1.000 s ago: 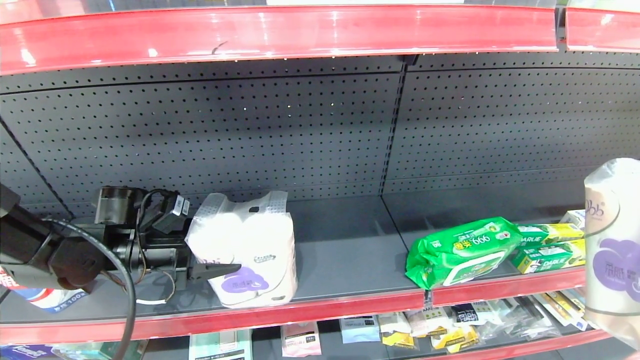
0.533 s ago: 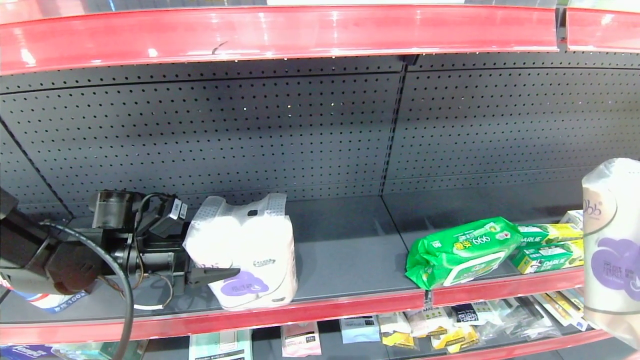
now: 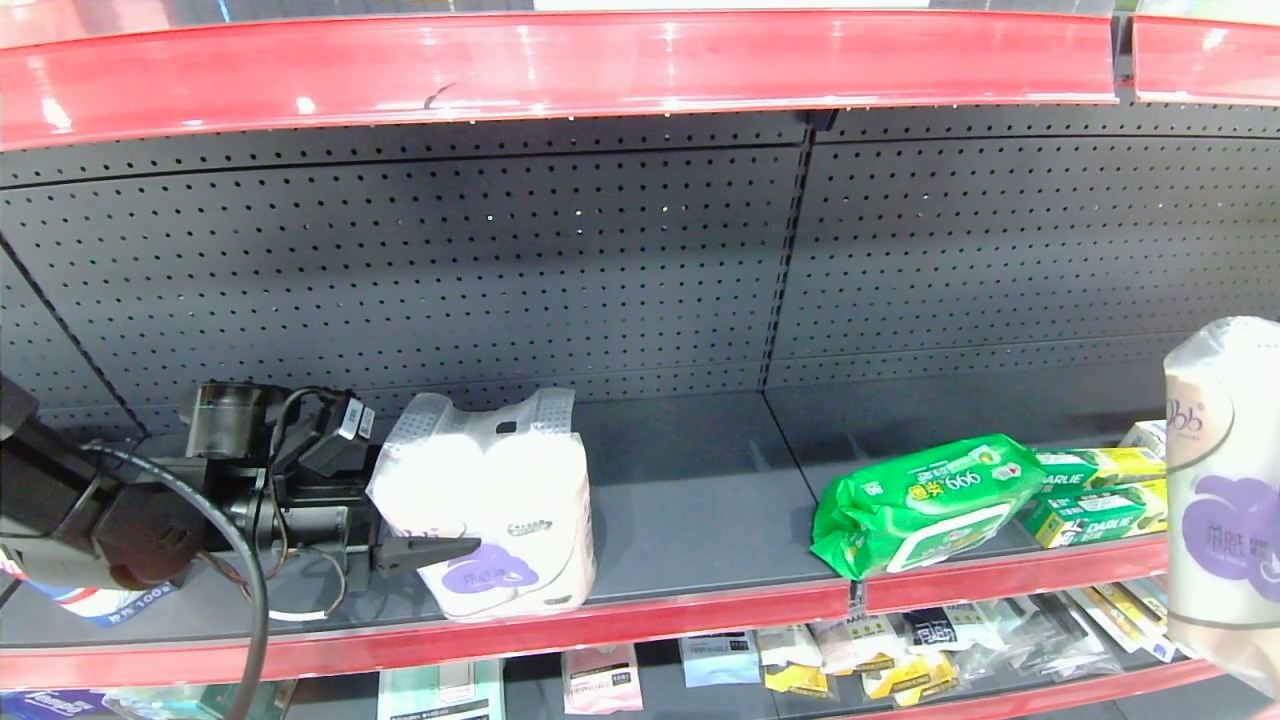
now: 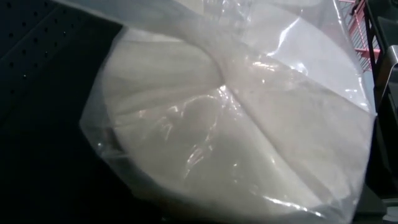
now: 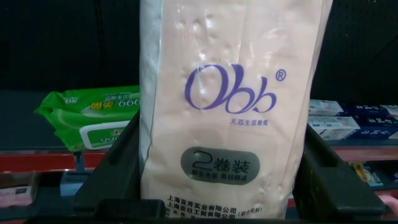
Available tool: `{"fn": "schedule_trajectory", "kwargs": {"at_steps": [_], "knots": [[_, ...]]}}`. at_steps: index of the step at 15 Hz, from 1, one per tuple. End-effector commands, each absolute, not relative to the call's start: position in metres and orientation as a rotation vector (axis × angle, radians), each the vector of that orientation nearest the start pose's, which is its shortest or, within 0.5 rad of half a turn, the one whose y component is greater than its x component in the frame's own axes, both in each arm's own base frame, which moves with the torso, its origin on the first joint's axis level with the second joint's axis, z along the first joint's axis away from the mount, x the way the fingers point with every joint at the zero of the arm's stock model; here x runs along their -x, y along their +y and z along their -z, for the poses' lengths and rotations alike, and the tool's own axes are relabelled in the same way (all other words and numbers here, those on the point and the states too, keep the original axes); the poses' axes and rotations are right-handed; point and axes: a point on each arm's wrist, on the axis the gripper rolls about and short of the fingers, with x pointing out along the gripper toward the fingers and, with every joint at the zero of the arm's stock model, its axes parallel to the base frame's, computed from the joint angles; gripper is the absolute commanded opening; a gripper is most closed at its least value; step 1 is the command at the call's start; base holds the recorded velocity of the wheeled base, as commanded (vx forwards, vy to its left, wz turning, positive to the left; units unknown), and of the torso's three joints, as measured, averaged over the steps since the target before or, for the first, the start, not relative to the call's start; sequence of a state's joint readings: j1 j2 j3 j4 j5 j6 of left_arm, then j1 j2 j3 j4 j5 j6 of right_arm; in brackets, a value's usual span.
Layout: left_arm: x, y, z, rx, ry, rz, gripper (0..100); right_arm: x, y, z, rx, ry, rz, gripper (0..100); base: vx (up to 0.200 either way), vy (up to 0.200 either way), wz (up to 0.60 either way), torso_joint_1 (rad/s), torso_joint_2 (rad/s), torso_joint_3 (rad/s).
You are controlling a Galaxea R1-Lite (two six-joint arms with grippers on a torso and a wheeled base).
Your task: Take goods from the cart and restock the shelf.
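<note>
Since a second ago your left gripper (image 3: 432,535) has slid back a little, away from the green wipes pack (image 3: 925,500), and the white tissue pack (image 3: 500,500) has shifted slightly with it; over the last half second nothing stirs. That pack stands upright on the shelf (image 3: 700,612), well to the left of the wipes pack, with one finger lying across its front face. The other finger is hidden, but the grip is still on. Right of the wipes pack, past the toothpaste boxes (image 3: 1095,495), your right gripper (image 5: 222,130) is clenched on the two-roll pack (image 3: 1225,500), holding it upright out in front of the shelf. By the look of it, the left placement is finishing. Next, free the left fingers and withdraw without toppling the pack, then carry the two-roll pack into the bare stretch left of the wipes pack.
</note>
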State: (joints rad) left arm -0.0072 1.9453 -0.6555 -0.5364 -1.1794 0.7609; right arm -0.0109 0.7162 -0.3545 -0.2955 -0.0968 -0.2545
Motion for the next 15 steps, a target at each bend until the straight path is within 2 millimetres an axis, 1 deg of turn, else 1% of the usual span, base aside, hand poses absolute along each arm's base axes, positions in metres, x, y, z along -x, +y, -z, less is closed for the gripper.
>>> {"fn": "schedule_trajectory", "kwargs": {"at_steps": [1, 5, 9, 15], "knots": [[-0.2961, -0.0226, -0.0708, -0.211, 0.2, 1.279, 0, -0.0657, -0.003, -0.1991, 0.257, 0.078, 0.1, 0, 0.0, 0.0, 0.0, 0.0, 0.0, 0.0], [-0.2953, -0.023, -0.07, -0.21, 0.204, 1.279, 0, -0.066, -0.003, -0.1999, 0.257, 0.076, 0.1, 0, 0.0, 0.0, 0.0, 0.0, 0.0, 0.0], [-0.2962, -0.023, -0.0717, -0.24, 0.222, 1.239, 0, -0.0657, -0.003, -0.1991, 0.257, 0.078, 0.1, 0, 0.0, 0.0, 0.0, 0.0, 0.0, 0.0], [-0.2962, -0.0246, -0.0715, -0.225, 0.211, 1.266, 0, -0.0663, -0.003, -0.1993, 0.259, 0.08, 0.1, 0, 0.0, 0.0, 0.0, 0.0, 0.0, 0.0]]}}
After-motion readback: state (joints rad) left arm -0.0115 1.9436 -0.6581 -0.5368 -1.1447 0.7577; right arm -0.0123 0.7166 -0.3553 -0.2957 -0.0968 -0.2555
